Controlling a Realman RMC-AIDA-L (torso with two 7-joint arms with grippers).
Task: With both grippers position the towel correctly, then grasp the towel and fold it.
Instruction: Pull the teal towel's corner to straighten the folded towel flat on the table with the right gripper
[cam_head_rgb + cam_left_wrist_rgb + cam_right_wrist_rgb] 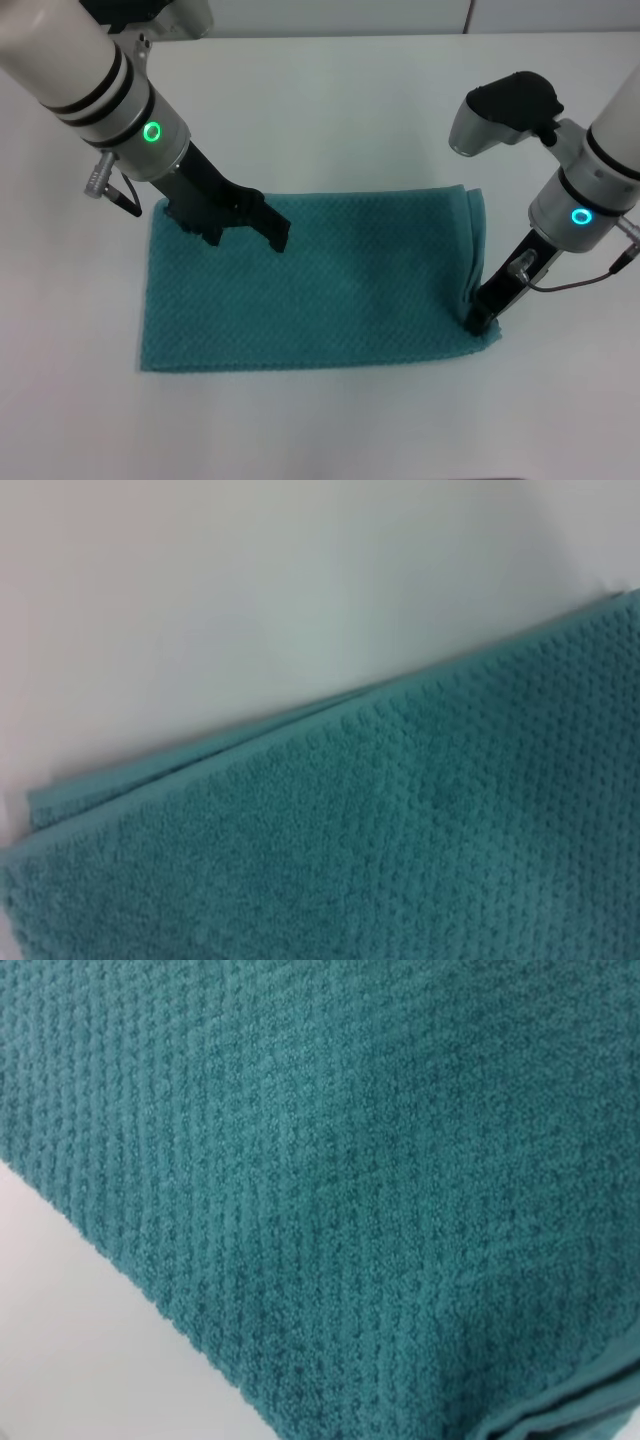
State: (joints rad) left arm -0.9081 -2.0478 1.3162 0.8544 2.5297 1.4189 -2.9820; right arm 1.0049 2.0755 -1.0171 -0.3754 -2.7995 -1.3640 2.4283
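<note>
The teal towel [330, 285] lies spread flat on the white table [330, 110], its long side running left to right. My left gripper [245, 232] hovers open over the towel's far left part, with nothing between its fingers [278, 232]. My right gripper [480, 315] is down at the towel's near right corner and shut on the edge, which puckers upward beside it. The left wrist view shows the towel's layered far edge [200, 755] against the table. In the right wrist view the waffle weave of the towel [350, 1190] fills most of the picture.
White tabletop [60, 300] surrounds the towel on all sides. A grey and black part of the right arm [505, 110] sticks out above the towel's far right corner. Cables hang at both wrists.
</note>
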